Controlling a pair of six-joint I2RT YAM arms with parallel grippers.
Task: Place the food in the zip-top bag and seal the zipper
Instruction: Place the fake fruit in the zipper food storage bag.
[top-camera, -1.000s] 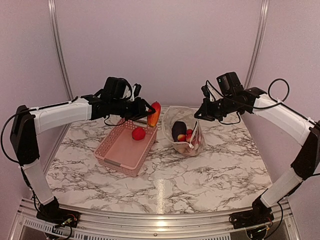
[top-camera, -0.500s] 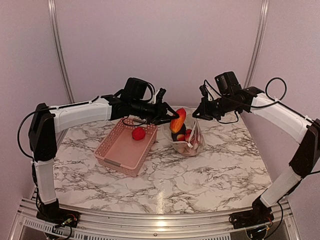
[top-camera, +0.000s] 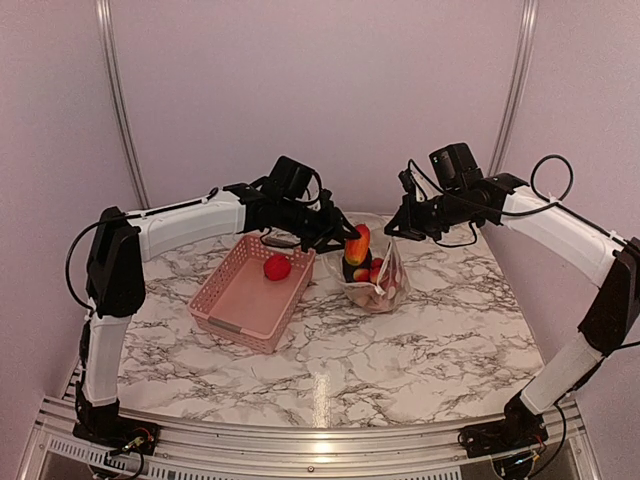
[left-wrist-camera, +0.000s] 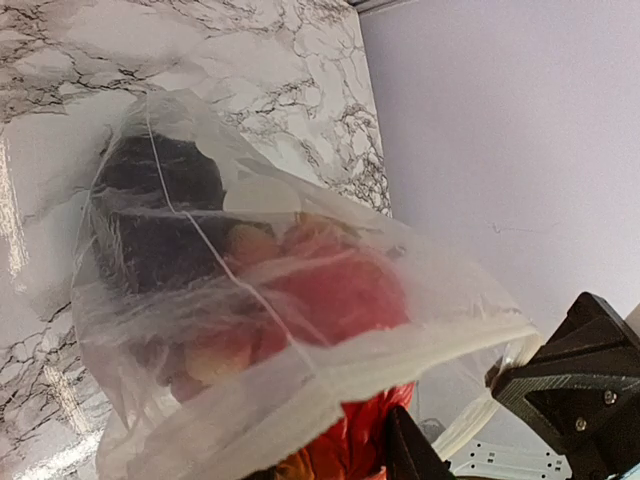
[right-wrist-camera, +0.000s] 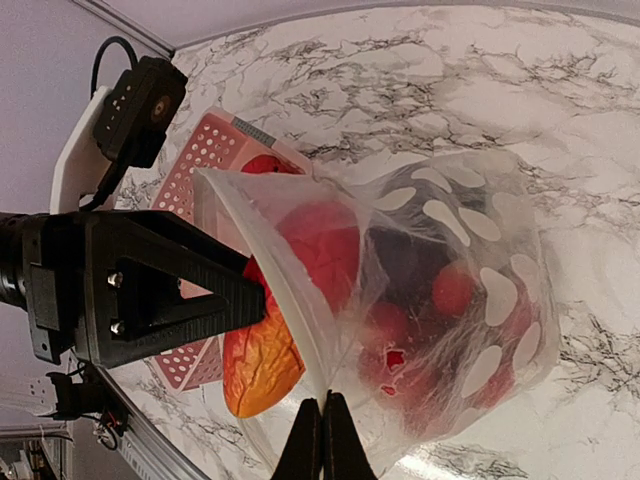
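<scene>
At zip-top bag (top-camera: 386, 286) rim: orange-red food (top-camera: 357, 243) clamped by left end effector (top-camera: 343, 238).

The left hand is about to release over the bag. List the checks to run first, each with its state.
1. Right hand shut on the bag rim: ok.
2. Bag mouth open toward the left hand: ok.
3. Left hand grips the orange piece: ok.
4. Orange piece fully past the rim: cannot tell; it sits right at the mouth.
5. Basket emptied: not ok, a tomato lies in it.
</scene>
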